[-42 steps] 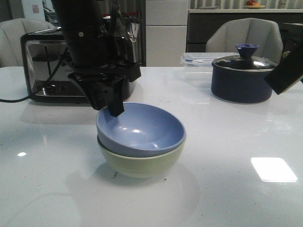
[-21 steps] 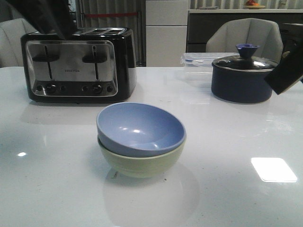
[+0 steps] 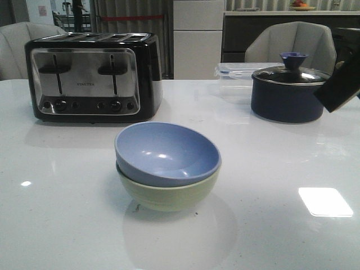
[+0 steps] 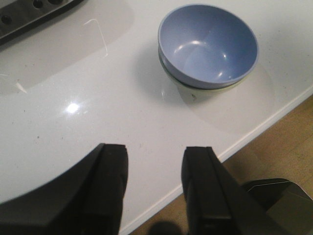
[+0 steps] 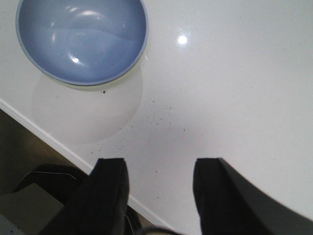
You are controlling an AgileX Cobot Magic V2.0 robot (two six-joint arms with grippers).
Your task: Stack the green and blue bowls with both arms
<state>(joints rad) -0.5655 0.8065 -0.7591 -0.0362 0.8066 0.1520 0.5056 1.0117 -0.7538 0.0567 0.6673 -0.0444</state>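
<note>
Now I read the stacking as done: the blue bowl [image 3: 167,153] sits nested in the green bowl [image 3: 167,191] mid-tabletop [image 3: 281,225], a little tilted. From the bowls, the toaster [image 3: 93,76] lies around 11 o'clock and the navy pot [image 3: 288,93] around 2 o'clock. My left claw [image 4: 154,183] and right claw [image 5: 159,188] both hang released above the tabletop, empty. Next, I judge, only parking both arms; perhaps checking the seating.
</note>
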